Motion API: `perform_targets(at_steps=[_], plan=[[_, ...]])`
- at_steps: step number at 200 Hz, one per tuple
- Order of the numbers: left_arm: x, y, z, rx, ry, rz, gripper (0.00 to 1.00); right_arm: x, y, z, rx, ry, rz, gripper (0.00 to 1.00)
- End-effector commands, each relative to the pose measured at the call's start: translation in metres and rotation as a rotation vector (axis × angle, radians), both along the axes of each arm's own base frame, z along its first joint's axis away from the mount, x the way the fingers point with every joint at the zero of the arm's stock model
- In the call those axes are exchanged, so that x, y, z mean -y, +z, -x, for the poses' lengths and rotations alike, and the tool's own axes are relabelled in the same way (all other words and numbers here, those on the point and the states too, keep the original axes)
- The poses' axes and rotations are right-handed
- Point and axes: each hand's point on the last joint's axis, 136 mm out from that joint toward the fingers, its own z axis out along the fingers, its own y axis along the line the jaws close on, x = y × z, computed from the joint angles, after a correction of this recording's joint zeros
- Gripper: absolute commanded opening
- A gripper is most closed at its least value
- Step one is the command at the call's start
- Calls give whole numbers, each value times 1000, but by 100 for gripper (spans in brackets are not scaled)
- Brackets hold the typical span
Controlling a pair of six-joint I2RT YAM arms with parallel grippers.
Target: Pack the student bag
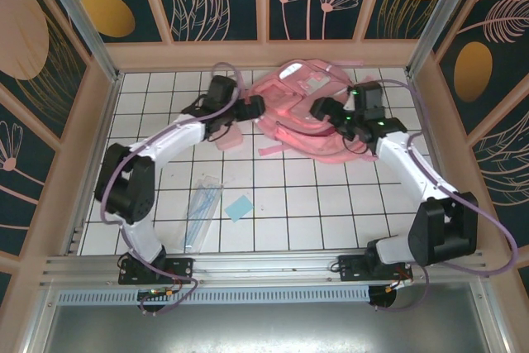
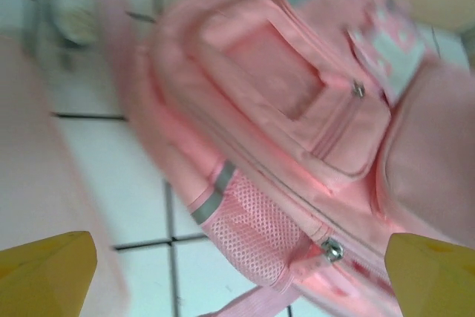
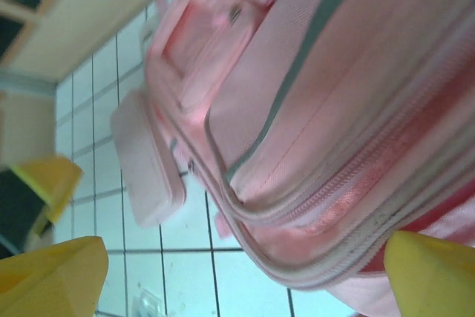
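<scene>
Left gripper (image 1: pixel 253 107) and right gripper (image 1: pixel 319 108) flank the backpack (image 1: pixel 293 126), jaws wide open, empty; best pinch both zipper edges (image 3: pixel 349 209) evenly, pulling apart.

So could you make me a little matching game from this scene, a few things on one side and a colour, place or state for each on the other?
Things:
1. student bag
2. blue paper square
3. clear packet
4. left gripper

Descriptions:
A. light blue, lying flat near the middle of the table
B. pink, by far the biggest thing there
C. open, yellow fingertips wide apart, beside the bag
D. see-through and long, just left of the blue square

Pairs: 1-B, 2-A, 3-D, 4-C
</scene>
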Motion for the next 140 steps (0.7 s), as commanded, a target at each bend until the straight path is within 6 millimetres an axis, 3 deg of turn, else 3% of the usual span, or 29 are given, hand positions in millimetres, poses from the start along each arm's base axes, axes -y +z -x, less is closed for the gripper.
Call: perform_targets(at_steps=[1,9,15,29,46,51,82,117,140], plan=[[-54,-6,-13,3,142,119,99,-57,-16,1,10,156,97,95],[-73,-18,-12,-21,180,143,99,-77,-23,-2,10,201,122,95],[-88,-11,-10,-6,204,164,99,-91,-29,-5,5,233,140,96],[-117,-23,-3,-21,265,167,99,-122,-37,-13,-5,290,179,96],[-139,-22,2,-3,303,153,99,-147,-44,-22,-21,332,253,96],[-143,-32,9,-23,309,139,99,-150,-47,-23,-29,339,280,96],[-144,-38,18,-22,298,123,99,-154,-48,-19,-76,360,318,96],[-145,-39,15,-8,306,129,99,-147,-41,20,-189,447,284,96],[-144,-31,13,13,304,135,99,-134,-22,42,-220,456,283,96]])
